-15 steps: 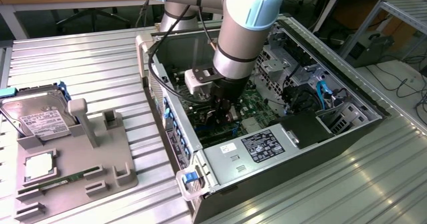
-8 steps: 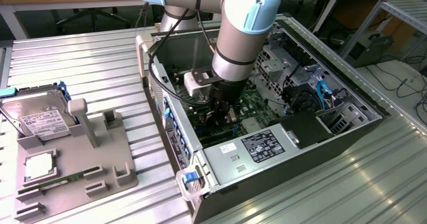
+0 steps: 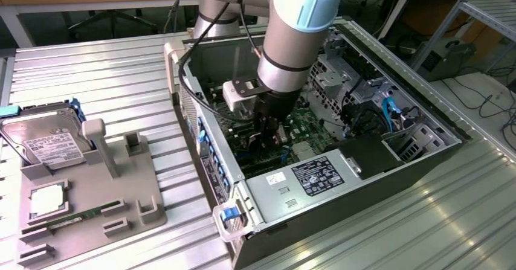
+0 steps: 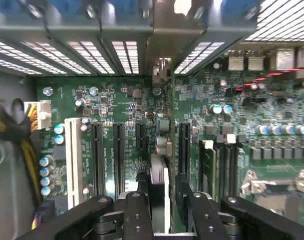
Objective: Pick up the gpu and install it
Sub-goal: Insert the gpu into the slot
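Inside the open computer case (image 3: 354,70), the gripper (image 4: 164,200) hung low over the green motherboard (image 4: 126,105). The graphics card (image 4: 161,155) stood edge-on between its jaws, in line with a slot; whether they pinched it I cannot tell. Seating it well probably called for a straight, even downward push.

The motherboard (image 4: 131,107) is dark green, dotted with silver-and-teal capacitors and crossed by black slots and one white slot (image 4: 73,155). The arm (image 3: 294,34) is silver-grey with pale blue caps. The table (image 3: 96,70) is ribbed grey metal, carrying a flat grey holder (image 3: 89,197).
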`<control>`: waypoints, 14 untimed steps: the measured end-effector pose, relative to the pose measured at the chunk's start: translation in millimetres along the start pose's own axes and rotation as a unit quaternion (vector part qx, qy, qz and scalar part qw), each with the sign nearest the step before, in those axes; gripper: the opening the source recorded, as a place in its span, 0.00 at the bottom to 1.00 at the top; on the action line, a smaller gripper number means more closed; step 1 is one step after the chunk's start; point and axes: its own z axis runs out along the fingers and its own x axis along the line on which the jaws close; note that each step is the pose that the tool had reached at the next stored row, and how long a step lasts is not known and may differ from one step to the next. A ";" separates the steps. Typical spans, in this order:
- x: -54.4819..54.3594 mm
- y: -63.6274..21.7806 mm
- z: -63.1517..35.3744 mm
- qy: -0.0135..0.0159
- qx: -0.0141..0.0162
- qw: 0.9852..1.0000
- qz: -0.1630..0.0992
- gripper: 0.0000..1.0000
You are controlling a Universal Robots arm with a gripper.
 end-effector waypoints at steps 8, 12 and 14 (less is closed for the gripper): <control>-3.0 0.5 -36.3 0.002 0.002 1.000 0.000 0.35; -3.7 0.7 -48.4 0.002 0.003 1.000 0.000 0.35; -3.7 0.6 -48.4 0.003 0.003 1.000 0.000 0.27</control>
